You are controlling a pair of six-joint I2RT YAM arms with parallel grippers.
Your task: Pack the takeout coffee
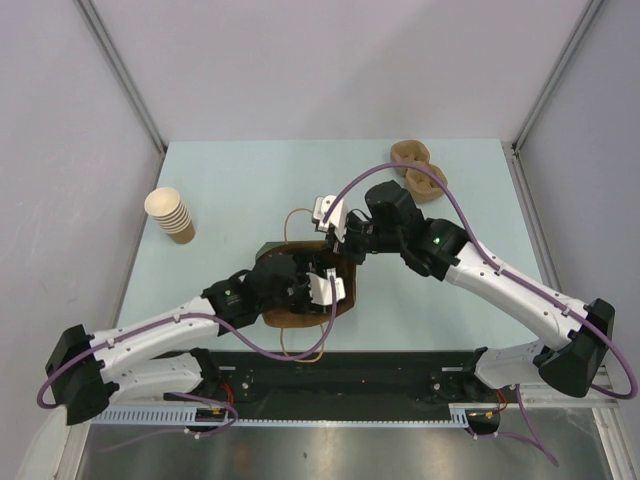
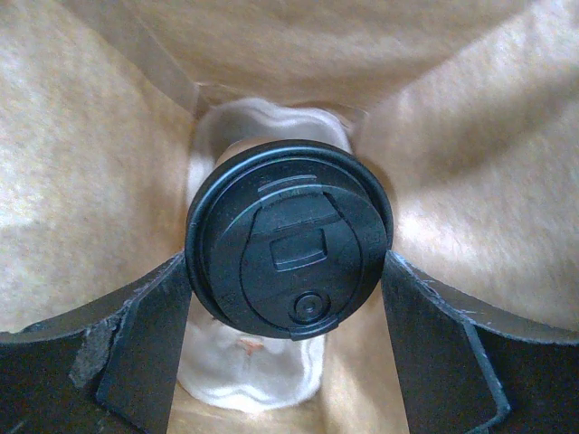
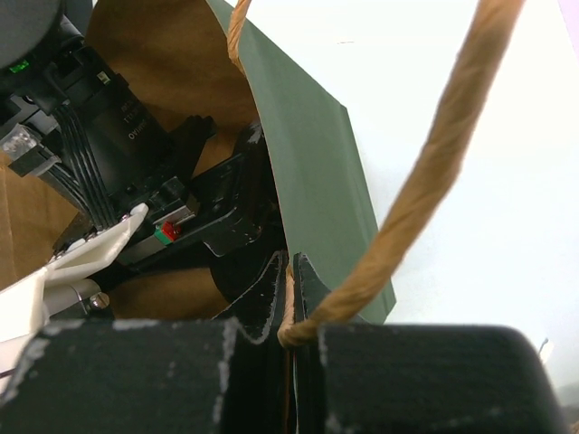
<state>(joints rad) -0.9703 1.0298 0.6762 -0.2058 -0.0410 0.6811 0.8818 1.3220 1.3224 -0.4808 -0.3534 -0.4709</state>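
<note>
The takeout coffee shows in the left wrist view as a round black lid (image 2: 289, 240), deep inside the paper bag (image 2: 81, 181). My left gripper (image 2: 288, 307) reaches down into the bag; its fingers (image 2: 145, 348) press on both sides of the lid. A white patch lies on the bag's floor under the cup. From above, the bag (image 1: 345, 300) stands at the table's middle with the left gripper (image 1: 318, 285) in its mouth. My right gripper (image 3: 291, 271) is shut on the bag's rim by the twisted paper handle (image 3: 425, 181); from above it (image 1: 345, 250) is at the bag's far edge.
A stack of lidless pale paper cups (image 1: 170, 215) stands at the left of the table. A brown pulp cup carrier (image 1: 420, 168) lies at the back right. The bag's outside is dark green (image 3: 317, 154). A second handle loop (image 1: 305, 345) hangs toward the near edge.
</note>
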